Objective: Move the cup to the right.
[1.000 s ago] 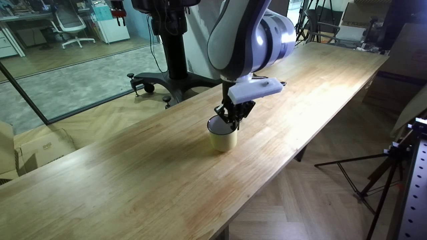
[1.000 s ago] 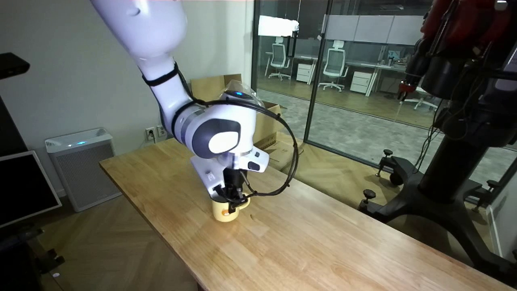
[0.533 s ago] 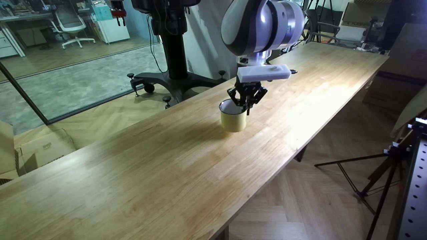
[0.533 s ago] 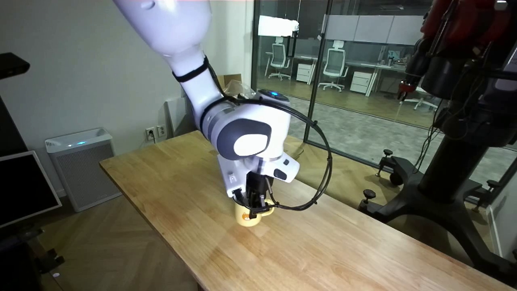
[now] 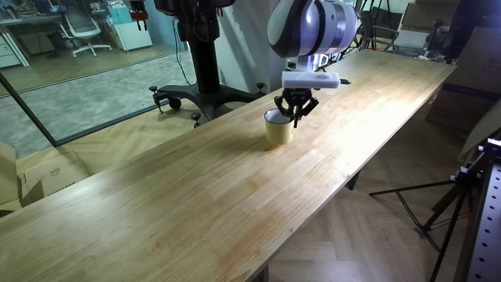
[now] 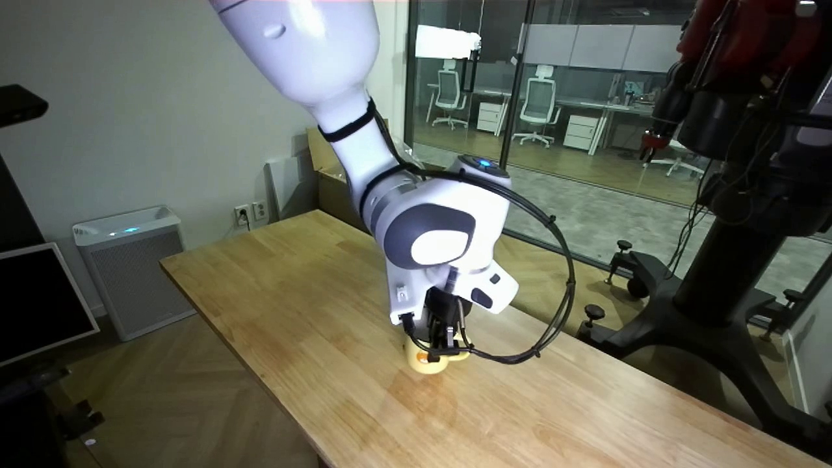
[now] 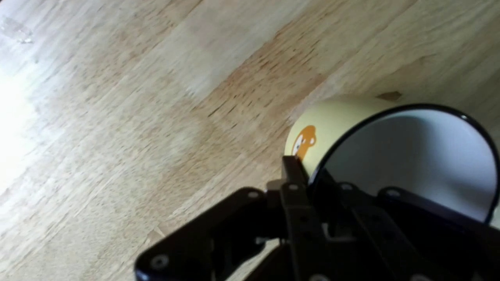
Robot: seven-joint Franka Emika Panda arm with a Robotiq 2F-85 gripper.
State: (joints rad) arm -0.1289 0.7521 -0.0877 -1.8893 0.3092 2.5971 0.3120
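The cup is pale cream-yellow with a thin dark rim and a whitish inside. It is upright over the wooden table. In an exterior view its handle and an orange print show on the cup, partly hidden by the gripper. My gripper is at the cup's rim, pointing down. In the wrist view the gripper is shut on the cup wall, one finger outside by the orange bear print and one inside the cup. I cannot tell whether the cup's base touches the table.
A black wheeled stand is beyond the table's far edge. A tripod stands on the floor by the near edge. Cardboard boxes are on the floor at the table's end. A cable loop hangs from the arm.
My gripper and the cup have moved together along the table, rightward in both exterior views. The gripper has kept its hold on the cup wall.
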